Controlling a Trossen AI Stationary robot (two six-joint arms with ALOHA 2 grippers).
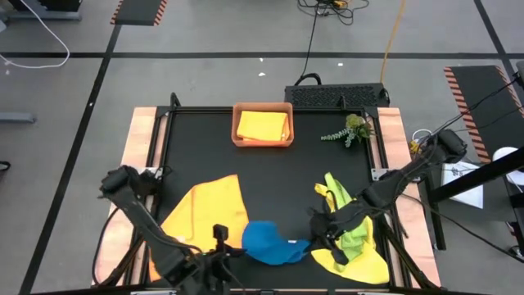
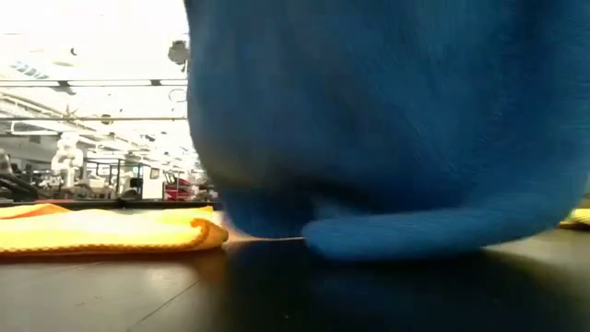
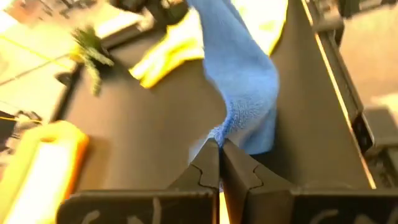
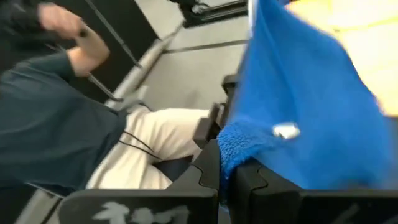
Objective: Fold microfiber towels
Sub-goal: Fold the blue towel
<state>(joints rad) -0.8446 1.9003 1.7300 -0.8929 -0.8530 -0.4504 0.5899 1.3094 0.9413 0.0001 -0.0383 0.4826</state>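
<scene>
We see the left fingers [image 3: 219,152] pinched on the blue towel [image 1: 270,243]. The right fingers [image 4: 225,167] pinch its other edge above the counter [image 1: 270,172].

No readable text, label or number shows anywhere.

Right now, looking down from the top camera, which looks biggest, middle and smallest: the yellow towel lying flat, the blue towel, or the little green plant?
1. Yellow towel, spread flat, looks largest.
2. Blue towel, bunched up between both grippers, so it looks smaller than it is.
3. Plant sprig, clearly smallest.
</scene>
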